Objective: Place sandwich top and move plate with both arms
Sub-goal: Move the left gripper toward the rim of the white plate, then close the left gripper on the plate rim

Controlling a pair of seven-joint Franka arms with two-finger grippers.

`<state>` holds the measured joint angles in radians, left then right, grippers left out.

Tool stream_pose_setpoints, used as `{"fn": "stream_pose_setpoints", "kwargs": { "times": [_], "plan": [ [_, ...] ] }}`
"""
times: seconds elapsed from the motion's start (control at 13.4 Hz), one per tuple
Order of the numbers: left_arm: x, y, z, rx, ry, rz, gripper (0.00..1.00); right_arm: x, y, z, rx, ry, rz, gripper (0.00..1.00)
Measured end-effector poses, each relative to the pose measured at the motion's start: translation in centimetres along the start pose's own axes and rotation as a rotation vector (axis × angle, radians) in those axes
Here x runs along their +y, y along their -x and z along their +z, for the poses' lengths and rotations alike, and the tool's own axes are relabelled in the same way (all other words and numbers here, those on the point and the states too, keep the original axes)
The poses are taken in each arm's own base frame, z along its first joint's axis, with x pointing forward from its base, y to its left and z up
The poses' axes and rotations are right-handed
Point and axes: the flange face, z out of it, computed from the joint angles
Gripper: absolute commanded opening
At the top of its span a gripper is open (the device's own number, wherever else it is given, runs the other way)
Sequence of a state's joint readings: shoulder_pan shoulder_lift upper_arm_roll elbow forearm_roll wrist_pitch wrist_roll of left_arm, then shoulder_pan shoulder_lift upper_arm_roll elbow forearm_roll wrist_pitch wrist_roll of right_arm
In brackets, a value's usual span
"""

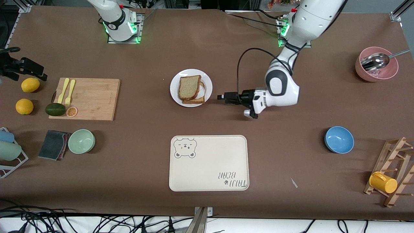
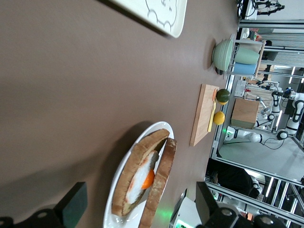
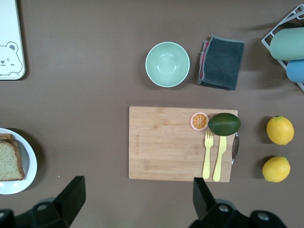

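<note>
Two open grippers, top already on plate

Top (image 1: 190, 87) lies askew over the egg slice on the plate (image 1: 207, 84). Left gripper (image 1: 221, 96), fingers apart, is just beside the plate; right gripper (image 1: 11, 68), fingers apart, hangs well apart from it. Risk: an uneven two-arm lift tips the plate and the top slides.

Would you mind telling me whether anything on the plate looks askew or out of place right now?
The sandwich top sits crooked on the plate: it leans over the egg-bearing slice rather than lying flat and aligned, so the egg shows in the gap. Nothing looks spilled or damaged.
</note>
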<state>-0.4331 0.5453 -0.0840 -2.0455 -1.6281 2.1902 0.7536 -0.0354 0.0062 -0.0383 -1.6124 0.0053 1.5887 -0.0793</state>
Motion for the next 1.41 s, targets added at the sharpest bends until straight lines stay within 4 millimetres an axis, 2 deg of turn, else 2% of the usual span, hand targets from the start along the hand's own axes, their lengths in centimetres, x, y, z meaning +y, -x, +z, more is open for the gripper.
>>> {"fn": "stream_pose_setpoints", "kwargs": {
  "times": [0.07, 0.37, 0.67, 1.12, 1.34, 1.41],
  "plan": [
    [0.3, 0.5, 0.8, -0.005, -0.005, 0.003, 1.00, -0.1, 0.0, 0.0, 0.000, 0.000, -0.002, 1.00],
    [-0.2, 1.4, 1.8, -0.016, -0.003, -0.014, 1.00, -0.6, 0.0, 0.0, 0.000, 0.000, -0.011, 1.00],
    [-1.1, 3.3, 4.5, -0.059, 0.002, -0.041, 1.00, -0.6, 0.0, 0.0, 0.000, 0.000, -0.011, 1.00],
    [-2.6, 4.3, 6.0, -0.083, 0.000, -0.073, 0.99, -0.6, 0.0, 0.0, 0.000, 0.000, -0.011, 1.00],
    [-3.5, 4.7, 6.5, -0.093, -0.007, -0.086, 0.86, -0.6, 0.0, 0.0, 0.000, 0.000, -0.011, 1.00],
    [-3.7, 4.7, 6.6, -0.095, -0.008, -0.088, 0.85, -0.6, 0.0, 0.0, 0.000, 0.000, -0.011, 1.00]
  ]
}}
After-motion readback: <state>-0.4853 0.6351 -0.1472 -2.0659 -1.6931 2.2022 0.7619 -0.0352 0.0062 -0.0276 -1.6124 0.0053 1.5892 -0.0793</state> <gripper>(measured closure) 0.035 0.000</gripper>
